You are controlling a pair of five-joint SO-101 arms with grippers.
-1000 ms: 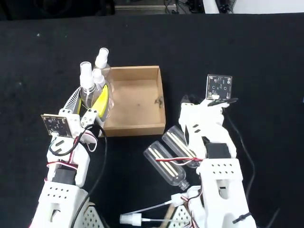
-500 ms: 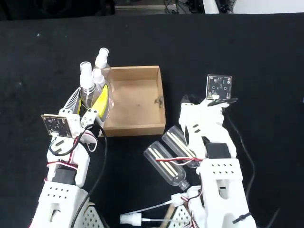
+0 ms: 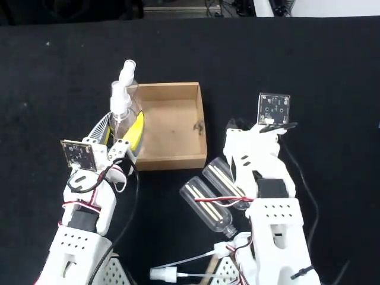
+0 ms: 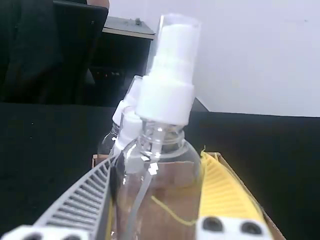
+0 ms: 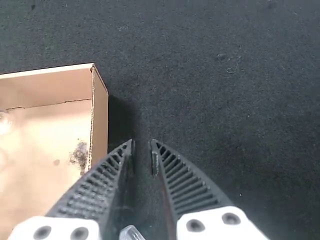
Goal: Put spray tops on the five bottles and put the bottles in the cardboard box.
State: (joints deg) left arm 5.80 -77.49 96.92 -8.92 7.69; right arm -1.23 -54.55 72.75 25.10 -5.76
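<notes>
Table: black cloth (image 3: 320, 65) runs under both arms, with dim room clutter past its 12 o'clock edge.
Change, left side: over the last second your left claw (image 3: 122, 123) has swung toward 3 o'clock. It has carried its capped bottle (image 3: 120, 111) closer to its neighbours, to the 9 o'clock wall of the cardboard box (image 3: 169, 160).
Change, elsewhere: the right arm and the loose parts lie just as they did.
Meaning: I judge this to be the third drop-in. Two capped bottles already stand in the box, so two of the five are packed.
Left claw: clenched on the bottle's body, grey finger one side and yellow the other, with the spray head upright.
Capped bottles: three, meaning the one you hold plus two standing bottles (image 3: 128, 74) behind it, inside the box's 10 o'clock corner.
Box: one.
Bare bottles: two (image 3: 208, 206), lying side by side at the box's 5 o'clock, against the right arm.
Right claw: your right claw (image 5: 142, 145) sits over the cloth just off the box's 3 o'clock wall. Its fingers are parted by a narrow slit and grip nothing.
Loose spray top: you can count one (image 3: 162, 274) at the table's 6 o'clock edge. Thin tubes beside it hint at a second, but I cannot tell.
</notes>
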